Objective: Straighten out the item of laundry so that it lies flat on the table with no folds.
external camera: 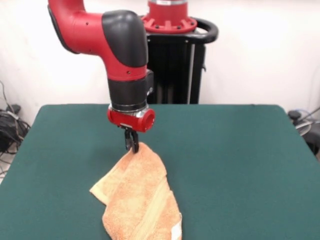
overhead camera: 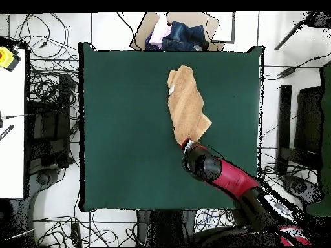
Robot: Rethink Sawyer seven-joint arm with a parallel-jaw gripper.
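From the front view you see the gripper [external camera: 131,143] low over the table [external camera: 240,165], its dark fingers pressed together on the top corner of the orange-tan towel [external camera: 140,200], pinching it. The towel hangs slightly from that corner and spreads toward the near edge, folded over itself, with a paler border band running along it and a small white care tag [external camera: 176,231] on its right edge.

From overhead you lose the fingers: the red and black arm [overhead camera: 223,174] covers them. Here the towel [overhead camera: 186,103] shows as a long crumpled strip right of the table's [overhead camera: 123,129] centre, running from near the arm's end toward the far edge. Beyond that edge lies a heap of clothes [overhead camera: 173,33].
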